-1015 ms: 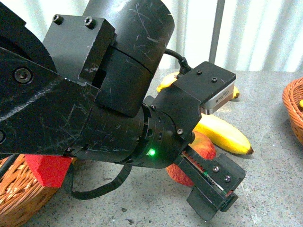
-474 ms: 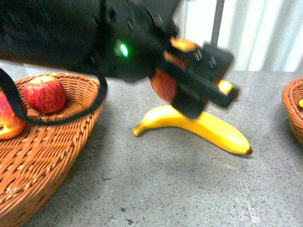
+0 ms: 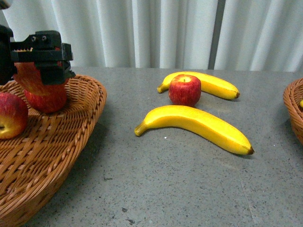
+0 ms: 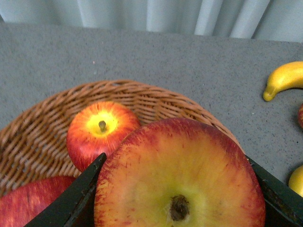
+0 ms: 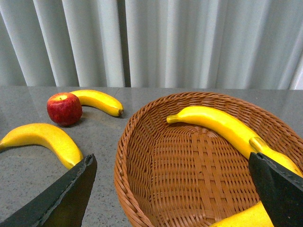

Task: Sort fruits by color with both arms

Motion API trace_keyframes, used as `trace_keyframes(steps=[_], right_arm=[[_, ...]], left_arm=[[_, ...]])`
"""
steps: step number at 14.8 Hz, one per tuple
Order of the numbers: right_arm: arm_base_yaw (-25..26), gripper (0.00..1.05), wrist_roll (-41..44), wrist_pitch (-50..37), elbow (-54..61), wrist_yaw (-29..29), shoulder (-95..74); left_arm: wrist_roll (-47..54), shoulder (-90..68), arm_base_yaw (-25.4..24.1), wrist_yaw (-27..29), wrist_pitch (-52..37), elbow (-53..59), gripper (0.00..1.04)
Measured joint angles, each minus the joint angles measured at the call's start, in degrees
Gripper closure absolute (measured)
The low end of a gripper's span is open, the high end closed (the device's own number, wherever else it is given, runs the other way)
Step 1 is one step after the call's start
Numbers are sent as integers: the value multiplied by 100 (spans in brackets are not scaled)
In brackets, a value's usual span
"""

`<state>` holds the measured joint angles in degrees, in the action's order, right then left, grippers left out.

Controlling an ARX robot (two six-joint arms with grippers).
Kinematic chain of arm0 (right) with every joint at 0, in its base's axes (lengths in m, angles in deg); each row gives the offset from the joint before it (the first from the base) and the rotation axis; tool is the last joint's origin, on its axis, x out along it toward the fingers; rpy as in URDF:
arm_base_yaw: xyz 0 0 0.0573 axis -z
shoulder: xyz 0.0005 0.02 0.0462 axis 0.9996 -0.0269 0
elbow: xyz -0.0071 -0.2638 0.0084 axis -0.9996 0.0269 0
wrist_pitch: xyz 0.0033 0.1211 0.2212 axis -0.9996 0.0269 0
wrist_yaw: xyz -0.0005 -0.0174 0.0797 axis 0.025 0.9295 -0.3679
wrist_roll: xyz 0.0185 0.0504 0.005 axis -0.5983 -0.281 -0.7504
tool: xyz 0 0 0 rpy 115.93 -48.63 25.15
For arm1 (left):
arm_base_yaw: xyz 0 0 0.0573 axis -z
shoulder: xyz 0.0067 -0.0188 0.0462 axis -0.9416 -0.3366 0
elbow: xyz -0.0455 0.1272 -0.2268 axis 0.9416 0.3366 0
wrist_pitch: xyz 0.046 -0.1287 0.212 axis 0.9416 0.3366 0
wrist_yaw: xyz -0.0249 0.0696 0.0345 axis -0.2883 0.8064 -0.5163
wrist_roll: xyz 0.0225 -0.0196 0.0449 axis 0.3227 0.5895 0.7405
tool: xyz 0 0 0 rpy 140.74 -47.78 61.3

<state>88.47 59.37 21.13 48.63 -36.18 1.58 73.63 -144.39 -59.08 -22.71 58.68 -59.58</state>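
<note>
My left gripper (image 3: 37, 71) is shut on a red-and-yellow apple (image 3: 26, 78) and holds it over the left wicker basket (image 3: 90, 109). In the left wrist view the held apple (image 4: 180, 175) fills the space between the jaws. Two more apples lie in that basket (image 4: 102, 127) (image 4: 28, 203). One red apple (image 3: 184, 90) and two bananas (image 3: 208, 84) (image 3: 199, 125) lie on the grey table. My right gripper (image 5: 171, 161) is open and empty above the right basket (image 5: 123, 156), which holds bananas (image 5: 218, 123).
The right basket's rim (image 3: 293, 109) shows at the right edge of the front view. White curtains hang behind the table. The right wrist view also shows the table apple (image 5: 64, 109) and the two loose bananas (image 5: 99, 100) (image 5: 45, 142).
My left arm lifted an apple from the middle of the table and swung left with it to above the left basket. The fruit on the table is now uncovered.
</note>
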Motion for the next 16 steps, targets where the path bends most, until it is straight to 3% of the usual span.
trace_keyframes(steps=[6,9,10,11,12,13,14,16], right_arm=[[0,6,2,0,0,0,0],[0,6,2,0,0,0,0],[0,6,2,0,0,0,0],[0,6,2,0,0,0,0],[0,6,2,0,0,-2,0],[0,6,2,0,0,0,0],[0,6,2,0,0,0,0],[0,6,0,2,0,0,0]], left_arm=[[-262,-103,-90,-190,-44,20,33],[-280,-151,-79,-284,-17,-33,9],[-245,-146,-7,-247,-15,-133,6],[129,-81,551,-166,-63,-579,7],[942,-509,1176,-605,48,-1386,7],[1565,-1794,1132,-951,369,-2243,7],[1847,-2284,1134,-1357,472,-2634,7],[1945,-2479,1239,-1572,472,-3008,7]])
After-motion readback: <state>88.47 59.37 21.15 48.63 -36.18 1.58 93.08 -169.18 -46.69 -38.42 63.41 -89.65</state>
